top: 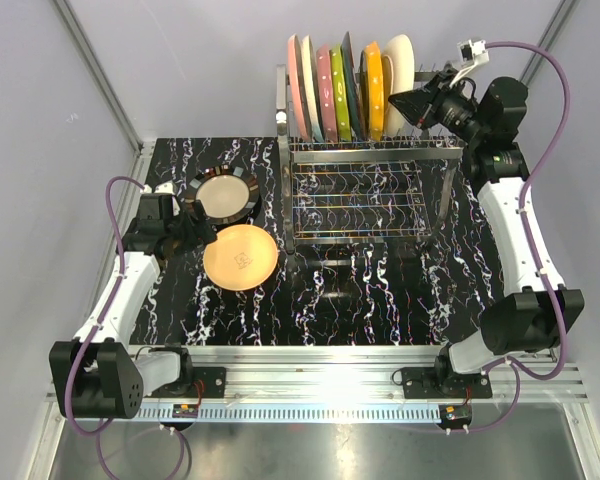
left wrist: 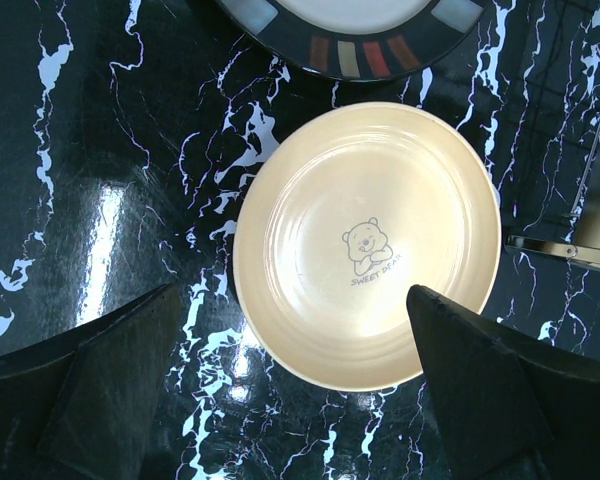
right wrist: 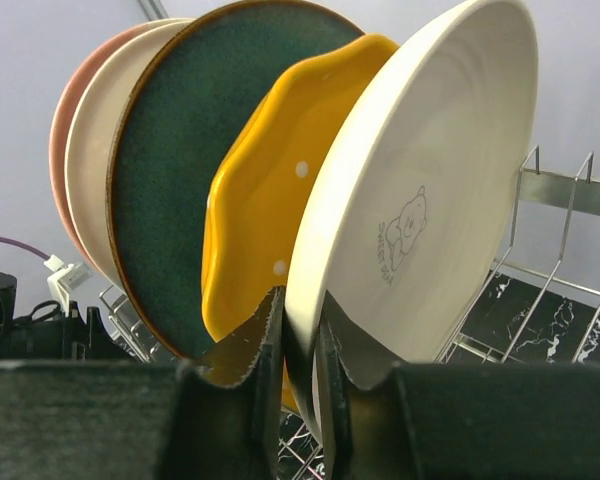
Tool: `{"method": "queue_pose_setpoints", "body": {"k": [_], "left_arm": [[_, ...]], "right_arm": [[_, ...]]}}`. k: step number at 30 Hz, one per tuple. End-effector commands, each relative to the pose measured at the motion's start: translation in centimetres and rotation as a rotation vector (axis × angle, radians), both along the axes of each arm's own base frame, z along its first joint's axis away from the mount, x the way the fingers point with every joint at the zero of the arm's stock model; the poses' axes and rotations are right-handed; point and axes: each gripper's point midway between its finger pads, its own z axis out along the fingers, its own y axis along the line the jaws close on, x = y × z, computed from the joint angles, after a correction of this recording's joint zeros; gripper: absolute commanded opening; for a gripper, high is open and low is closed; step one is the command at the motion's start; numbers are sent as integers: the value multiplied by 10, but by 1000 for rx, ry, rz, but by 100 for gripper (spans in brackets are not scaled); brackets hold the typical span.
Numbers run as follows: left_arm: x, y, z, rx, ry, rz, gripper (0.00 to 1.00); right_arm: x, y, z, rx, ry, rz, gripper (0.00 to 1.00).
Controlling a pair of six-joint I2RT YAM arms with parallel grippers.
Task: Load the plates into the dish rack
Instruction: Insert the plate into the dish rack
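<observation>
I am pinching the glossy cream round plate (right wrist: pixel 420 200) in my nearly closed right gripper (right wrist: pixel 298 335) at the end of the shiny wire dish rack (right wrist: pixel 570 192), judging an unseated release could topple it.

Table top (top: pixel 380 300) glossy black, white marble veining. Shiny metal wire on dish rack (top: pixel 365 150). Smooth glazed ceramic plates (top: pixel 240 257). Matt black plastic fingers, left gripper (left wrist: pixel 292 300).

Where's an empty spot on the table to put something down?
The widest bare table lies in front of the dish rack, right of the bear plate. The left is crowded: that plate, the black-rimmed plate and the left arm.
</observation>
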Motion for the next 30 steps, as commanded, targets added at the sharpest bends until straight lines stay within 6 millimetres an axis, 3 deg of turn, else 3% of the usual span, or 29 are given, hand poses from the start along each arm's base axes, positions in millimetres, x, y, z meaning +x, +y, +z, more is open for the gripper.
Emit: {"method": "queue_pose_setpoints", "body": {"k": [1, 4, 11, 23, 30], "left_arm": [[8, -3, 9, -12, -45, -25, 99], [8, -3, 10, -13, -45, -26, 99], [8, -4, 10, -16, -50, -27, 99], [6, -5, 11, -19, -52, -28, 99], [5, -5, 10, -21, -51, -30, 99]], "right_arm": [[-12, 7, 4, -30, -11, 17, 24], [-13, 8, 7, -33, -15, 21, 33], [-19, 8, 15, -41, -27, 25, 43], [-43, 4, 56, -53, -109, 10, 51], [-46, 3, 57, -51, -105, 2, 50]]}}
